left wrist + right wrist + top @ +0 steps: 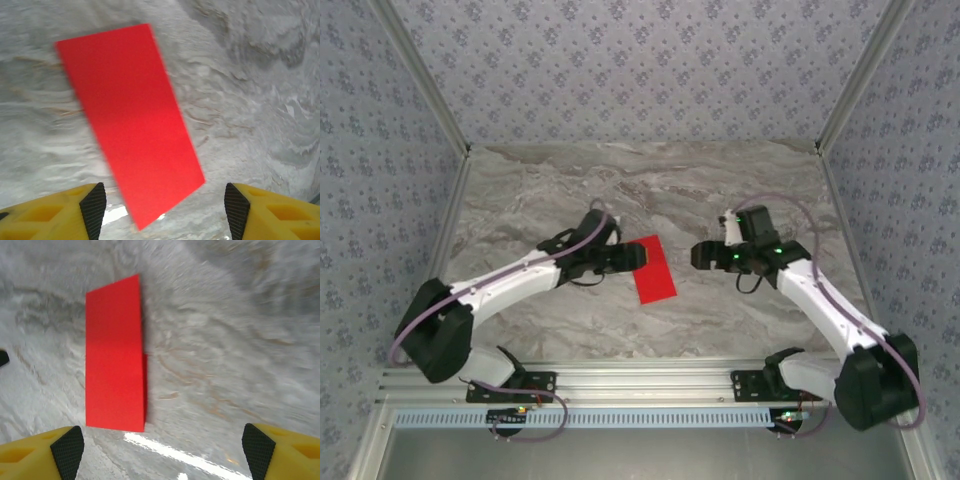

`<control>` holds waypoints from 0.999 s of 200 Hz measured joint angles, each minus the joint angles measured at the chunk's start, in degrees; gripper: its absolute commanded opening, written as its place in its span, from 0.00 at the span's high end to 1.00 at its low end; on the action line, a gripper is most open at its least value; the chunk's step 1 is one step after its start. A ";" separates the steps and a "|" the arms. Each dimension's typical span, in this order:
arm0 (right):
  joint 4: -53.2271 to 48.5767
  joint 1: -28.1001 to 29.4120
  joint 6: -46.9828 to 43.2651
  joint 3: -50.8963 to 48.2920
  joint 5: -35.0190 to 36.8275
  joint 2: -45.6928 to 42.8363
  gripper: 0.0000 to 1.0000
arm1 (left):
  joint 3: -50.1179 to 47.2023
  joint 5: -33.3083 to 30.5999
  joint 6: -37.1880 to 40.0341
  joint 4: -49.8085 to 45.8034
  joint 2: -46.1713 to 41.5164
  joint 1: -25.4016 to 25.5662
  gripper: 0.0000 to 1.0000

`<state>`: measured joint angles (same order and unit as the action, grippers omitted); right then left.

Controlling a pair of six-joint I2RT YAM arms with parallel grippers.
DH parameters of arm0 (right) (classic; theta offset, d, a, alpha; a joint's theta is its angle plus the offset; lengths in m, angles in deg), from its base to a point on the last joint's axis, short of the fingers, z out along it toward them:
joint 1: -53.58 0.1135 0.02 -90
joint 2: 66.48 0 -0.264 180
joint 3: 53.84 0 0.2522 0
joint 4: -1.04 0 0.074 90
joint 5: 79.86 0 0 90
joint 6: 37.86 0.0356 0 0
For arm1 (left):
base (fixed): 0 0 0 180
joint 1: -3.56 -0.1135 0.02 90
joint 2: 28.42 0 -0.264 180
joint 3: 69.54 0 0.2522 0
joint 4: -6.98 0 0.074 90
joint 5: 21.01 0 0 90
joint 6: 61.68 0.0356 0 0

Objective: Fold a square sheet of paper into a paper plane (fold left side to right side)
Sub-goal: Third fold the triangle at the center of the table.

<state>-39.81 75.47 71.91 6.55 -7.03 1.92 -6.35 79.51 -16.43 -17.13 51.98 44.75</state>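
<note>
The square sheet of paper (652, 268) is bright red and lies flat on the marble table as a narrow rectangle, folded in half. In the right wrist view a lower layer peeks out along the long right edge of the sheet (115, 360). My left gripper (635, 258) is at the sheet's left edge, open, and its fingers do not touch the sheet. In the left wrist view the near corner of the sheet (130, 120) reaches between the fingers of the left gripper (165, 205). My right gripper (698, 256) hangs open to the right of the sheet, apart from it. The paper plane is out of view.
Patterned walls with metal posts (445, 110) close in the marble table (650, 190) at the back and on both sides. A metal rail (650, 385) with both arm bases runs along the near edge.
</note>
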 measured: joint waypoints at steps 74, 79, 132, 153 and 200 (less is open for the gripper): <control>14.34 5.53 2.45 0.00 -4.20 15.13 0.19 | -9.94 12.98 -8.57 20.94 7.91 -6.21 0.35; 15.37 5.53 2.58 0.00 -4.94 15.96 0.20 | -9.94 13.40 -8.90 21.84 8.79 -6.21 0.35; 25.29 5.20 5.16 0.26 -12.39 24.06 0.25 | -9.94 15.06 -10.54 25.57 13.16 -6.14 0.35; 27.23 5.03 5.42 1.95 -13.92 27.82 0.25 | -9.94 15.30 -10.88 25.88 13.97 -5.68 0.34; 28.61 4.98 5.31 6.05 -15.23 32.89 0.25 | -8.83 15.65 -10.93 25.55 15.80 -4.66 0.32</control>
<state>-11.20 80.45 77.22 12.60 -22.26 34.81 -15.18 95.16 -27.36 8.42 67.78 40.09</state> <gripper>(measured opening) 0.748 0.677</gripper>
